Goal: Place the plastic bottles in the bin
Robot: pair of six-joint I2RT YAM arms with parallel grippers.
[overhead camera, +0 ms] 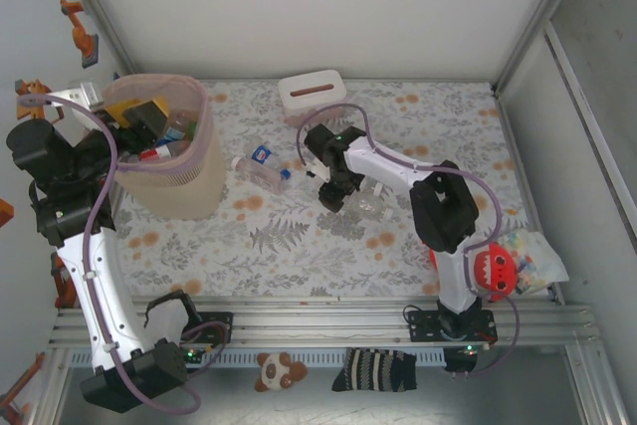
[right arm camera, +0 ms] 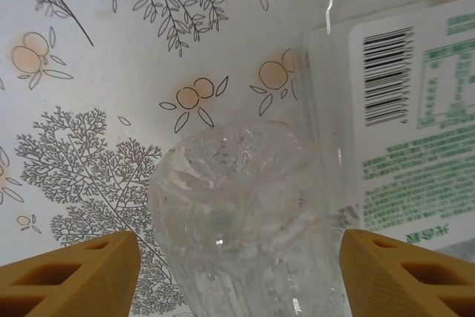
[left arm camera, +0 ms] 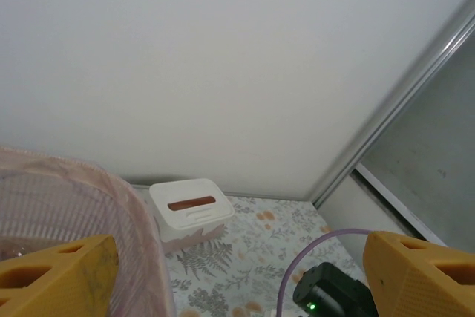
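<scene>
Mid-worktop (overhead camera: pixel 299 251), a clear bottle (right arm camera: pixel 237 206) is straddled by the right gripper (right arm camera: pixel 241 257), its fingers set either side ready for a lift. Whether it is pinched yet cannot be told. A labelled bottle (right arm camera: pixel 401 146) lies just beside. Further back, the left gripper (left arm camera: pixel 241 257) is held spread and empty over the bin (overhead camera: pixel 194 191), where binned bottles (overhead camera: pixel 164 136) are piled.

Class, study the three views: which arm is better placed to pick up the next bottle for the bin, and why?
Right. The right gripper straddles the clear bottle lying on the table, a finger on each side. The left gripper hangs open at the bin, with no bottle between its fingers.
</scene>
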